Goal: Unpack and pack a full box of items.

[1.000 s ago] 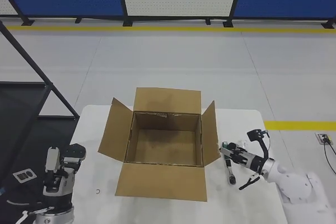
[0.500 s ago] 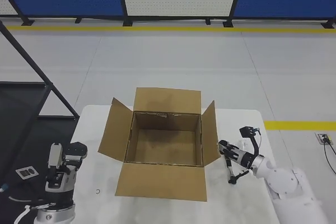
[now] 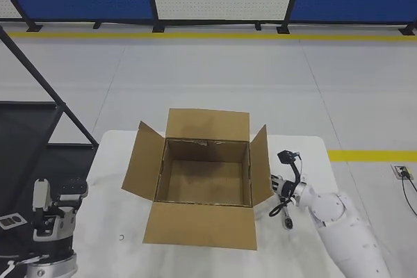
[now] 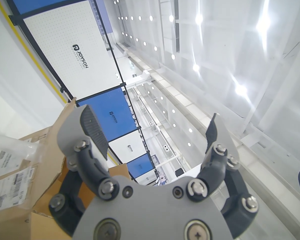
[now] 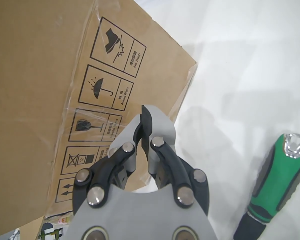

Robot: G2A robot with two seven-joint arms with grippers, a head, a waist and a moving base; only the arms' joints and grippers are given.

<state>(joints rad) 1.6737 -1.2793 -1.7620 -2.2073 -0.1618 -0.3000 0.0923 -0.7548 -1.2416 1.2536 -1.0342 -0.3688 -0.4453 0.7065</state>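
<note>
The open cardboard box (image 3: 205, 182) stands mid-table with its flaps spread, and its floor looks bare. My right gripper (image 3: 276, 187) is at the box's right flap, low by the outer wall. In the right wrist view the right gripper (image 5: 143, 116) is shut on nothing, close to the printed box side (image 5: 65, 76). A green-handled tool (image 5: 277, 176) lies on the white table beside it, also visible as the tool (image 3: 286, 217) from above. My left gripper (image 3: 55, 198) stands off the table's left edge; the left gripper (image 4: 150, 121) points up at the ceiling, open and empty.
The white table (image 3: 118, 201) has free room left of the box, where a small ring (image 3: 121, 238) lies near the front. A black frame (image 3: 35, 132) stands to the far left. A labelled plastic pouch (image 4: 5, 156) sticks to the box wall.
My right arm has swung left from above the tool to the box's right flap. The tool stays on the table. My left arm has drifted left and back from the table.
</note>
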